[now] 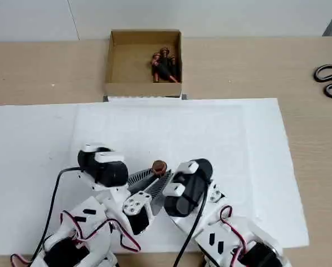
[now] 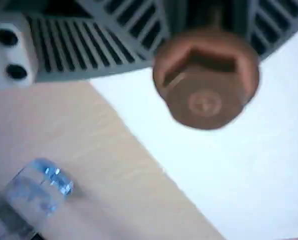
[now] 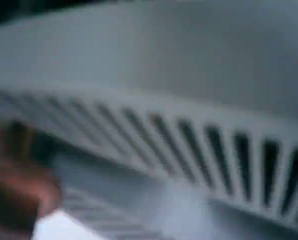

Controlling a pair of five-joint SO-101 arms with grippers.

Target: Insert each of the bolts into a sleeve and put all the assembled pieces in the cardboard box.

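Observation:
A brown bolt with a hexagonal head sticks up at the tips of my left gripper, which is shut on it; its ribbed grey fingers flank the head in the left wrist view. My right gripper sits right against the left one, under its black motor. In the right wrist view a ribbed grey finger crosses close up, with a blurred brown piece beside it. The cardboard box stands at the far edge, with several dark assembled pieces in its right part.
White paper covers the middle of the wooden table. Black scissors lie at the far right. A clear, bluish bottle-like object shows on the wood in the left wrist view.

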